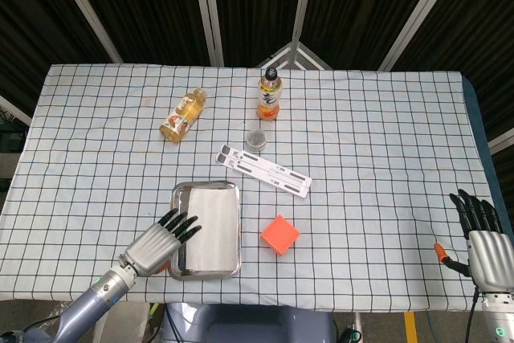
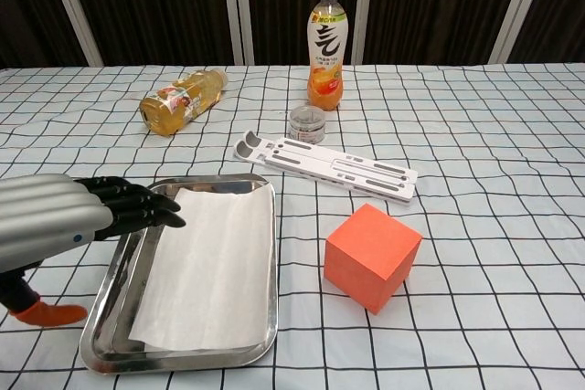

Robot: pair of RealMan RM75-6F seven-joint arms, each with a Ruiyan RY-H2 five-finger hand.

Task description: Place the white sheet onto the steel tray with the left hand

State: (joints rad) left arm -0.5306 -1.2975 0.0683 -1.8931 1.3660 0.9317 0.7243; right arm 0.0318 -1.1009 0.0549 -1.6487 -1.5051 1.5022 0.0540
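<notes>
The white sheet [image 1: 209, 226] [image 2: 212, 262] lies flat inside the steel tray [image 1: 176, 193] [image 2: 111, 350] near the table's front edge. My left hand [image 1: 154, 245] [image 2: 64, 222] hovers just left of the tray with its fingers spread, holding nothing; its fingertips [image 2: 163, 218] reach over the tray's left rim, apart from the sheet. My right hand [image 1: 480, 240] shows only in the head view at the front right corner, fingers extended and empty.
An orange cube [image 1: 279, 234] [image 2: 372, 256] sits right of the tray. Behind it lie a white slotted stand [image 1: 263, 170] [image 2: 324, 165], a small jar [image 1: 256, 139] [image 2: 306, 122], an upright orange drink bottle [image 1: 269, 95] [image 2: 326, 48] and a bottle on its side [image 1: 183, 116] [image 2: 183, 99].
</notes>
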